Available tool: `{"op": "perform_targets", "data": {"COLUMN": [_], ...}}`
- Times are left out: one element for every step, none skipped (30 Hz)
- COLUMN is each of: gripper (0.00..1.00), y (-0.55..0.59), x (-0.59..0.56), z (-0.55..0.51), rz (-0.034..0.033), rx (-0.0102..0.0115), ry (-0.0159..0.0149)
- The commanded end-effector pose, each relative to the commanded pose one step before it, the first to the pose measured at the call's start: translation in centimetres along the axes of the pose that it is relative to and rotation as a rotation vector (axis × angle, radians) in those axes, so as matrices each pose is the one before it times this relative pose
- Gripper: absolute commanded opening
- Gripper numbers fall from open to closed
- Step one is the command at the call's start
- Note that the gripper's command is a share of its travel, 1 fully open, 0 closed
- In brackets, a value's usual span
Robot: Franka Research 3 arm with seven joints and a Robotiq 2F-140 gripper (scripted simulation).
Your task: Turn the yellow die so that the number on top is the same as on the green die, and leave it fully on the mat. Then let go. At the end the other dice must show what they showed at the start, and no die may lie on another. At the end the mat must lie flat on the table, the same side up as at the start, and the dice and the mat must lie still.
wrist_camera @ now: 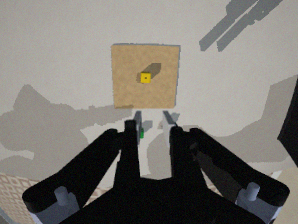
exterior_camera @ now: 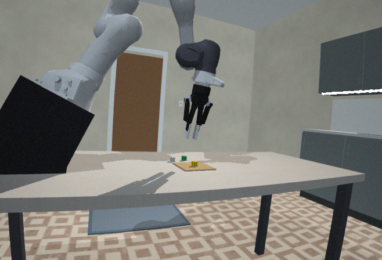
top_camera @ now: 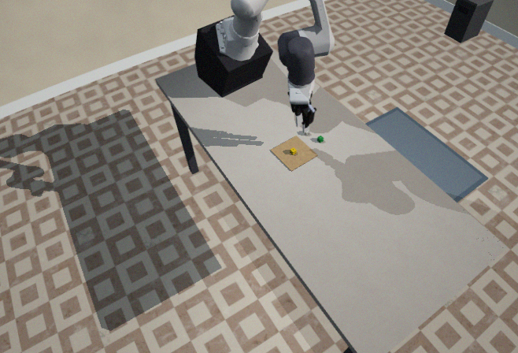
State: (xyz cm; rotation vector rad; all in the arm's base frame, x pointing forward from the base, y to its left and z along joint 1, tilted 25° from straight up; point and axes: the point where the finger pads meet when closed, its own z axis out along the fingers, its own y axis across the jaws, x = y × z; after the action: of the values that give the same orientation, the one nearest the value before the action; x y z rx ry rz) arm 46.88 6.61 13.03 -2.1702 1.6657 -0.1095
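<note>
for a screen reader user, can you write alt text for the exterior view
A robot arm's pincer hangs high above a table, fingers partly open and holding nothing. Below, a yellow die sits on a tan mat, with a green die and a white die behind it.

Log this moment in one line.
tool: partly open, empty, above table | yellow die: on mat | green die: off mat
</note>
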Motion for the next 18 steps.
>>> {"op": "perform_targets", "data": {"gripper": [0.21, 0.21, 0.21, 0.21, 0.21, 0.21, 0.21, 0.21, 0.21, 0.21, 0.21, 0.21, 1.0, 1.0, 1.0, 1.0, 1.0, 1.0], "y": [-0.656, 0.0, 0.0, 0.024, 0.079, 0.053, 0.033, 0.02, 0.011, 0.005, 0.002, 0.0, 0.0, 0.0, 0.0, 0.0, 0.0, 0.0], "x": [1.28, 0.0, 0.0, 0.089, 0.33, 0.283, 0.226, 0.167, 0.11, 0.061, 0.024, 0.004, 0.0, 0.0, 0.0, 0.0, 0.0, 0.0], "z": [-0.768, 0.0, 0.0, -0.063, -0.237, -0.202, -0.16, -0.117, -0.077, -0.042, -0.016, -0.002, 0.0, 0.0, 0.0, 0.0, 0.0, 0.0], "rz": [0.14291, 0.0, 0.0, 0.00051, 0.00187, 0.00156, 0.00123, 0.0009, 0.00059, 0.00032, 0.00013, 0.00002, 0.0, 0.0, 0.0, 0.0, 0.0, 0.0], "rx": [0.05401, 0.0, 0.0, 0.00305, 0.01126, 0.00951, 0.00755, 0.00553, 0.00362, 0.00199, 0.00078, 0.00012, 0.0, 0.0, 0.0, 0.0, 0.0, 0.0], "ry": [0.08424, 0.0, 0.0, 0.00702, 0.02494, 0.01999, 0.01523, 0.01084, 0.00696, 0.00378, 0.00147, 0.00022, 0.0, 0.0, 0.0, 0.0, 0.0, 0.0]}}
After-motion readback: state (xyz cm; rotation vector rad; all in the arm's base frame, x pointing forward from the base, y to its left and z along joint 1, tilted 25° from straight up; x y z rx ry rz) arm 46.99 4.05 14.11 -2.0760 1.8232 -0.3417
